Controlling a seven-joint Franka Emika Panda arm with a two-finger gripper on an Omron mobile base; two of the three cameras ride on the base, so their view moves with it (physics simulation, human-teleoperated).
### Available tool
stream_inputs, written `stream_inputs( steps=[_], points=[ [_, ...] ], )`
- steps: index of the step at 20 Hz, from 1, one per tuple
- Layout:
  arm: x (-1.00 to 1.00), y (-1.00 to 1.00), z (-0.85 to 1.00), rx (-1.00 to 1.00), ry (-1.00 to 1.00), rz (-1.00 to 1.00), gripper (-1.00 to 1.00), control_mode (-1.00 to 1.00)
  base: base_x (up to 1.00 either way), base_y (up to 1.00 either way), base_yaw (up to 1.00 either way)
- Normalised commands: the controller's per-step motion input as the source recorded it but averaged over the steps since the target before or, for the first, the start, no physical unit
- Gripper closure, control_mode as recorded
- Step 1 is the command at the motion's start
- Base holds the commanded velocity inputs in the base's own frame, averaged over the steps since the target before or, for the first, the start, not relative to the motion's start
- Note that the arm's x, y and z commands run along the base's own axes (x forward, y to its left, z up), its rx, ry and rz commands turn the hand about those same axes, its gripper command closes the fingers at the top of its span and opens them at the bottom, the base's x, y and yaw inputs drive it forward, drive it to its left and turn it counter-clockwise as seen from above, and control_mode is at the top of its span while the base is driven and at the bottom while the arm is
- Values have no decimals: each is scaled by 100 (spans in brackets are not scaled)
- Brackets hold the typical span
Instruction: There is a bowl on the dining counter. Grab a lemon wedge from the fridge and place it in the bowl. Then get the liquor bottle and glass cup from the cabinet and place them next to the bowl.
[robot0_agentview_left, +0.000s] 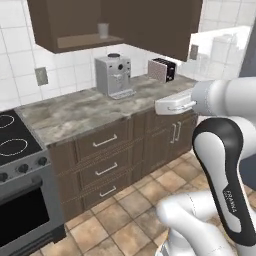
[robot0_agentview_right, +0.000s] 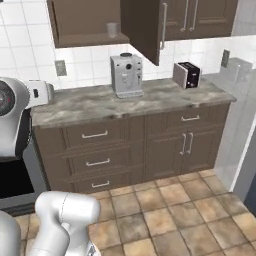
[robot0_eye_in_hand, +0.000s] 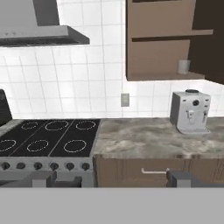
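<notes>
The cabinet (robot0_agentview_left: 150, 25) hangs on the tiled wall above the bench (robot0_agentview_left: 75, 112), its door swung open so the lower shelf shows. The bench is a marbled worktop over brown drawers (robot0_agentview_right: 95, 150), running along the wall from the stove (robot0_agentview_left: 15, 145) at its left end. A range hood (robot0_eye_in_hand: 39, 30) sits above the stove in the hand view. A grey coffee machine (robot0_agentview_left: 114, 76) stands near the back edge of the bench, about midway along it, and a dark-sided toaster (robot0_agentview_left: 161, 69) stands further right, also near the back edge. The glass cup (robot0_agentview_left: 103, 30) stands upright on the cabinet's lower shelf, above the coffee machine and toward the shelf's right end. The gripper (robot0_eye_in_hand: 109, 178) faces the bench front, its fingertips (robot0_eye_in_hand: 179, 177) spread wide apart with nothing between them.
</notes>
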Motion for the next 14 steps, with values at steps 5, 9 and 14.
stream_inputs(
  steps=[5, 9, 14],
  points=[
    [0, 0, 0, 0, 0, 0, -100, 100, 100, -26, 42],
    [0, 0, 0, 0, 0, 0, -100, 100, 100, -35, 35],
    [0, 0, 0, 0, 0, 0, -100, 100, 87, -47, 19]
  ],
)
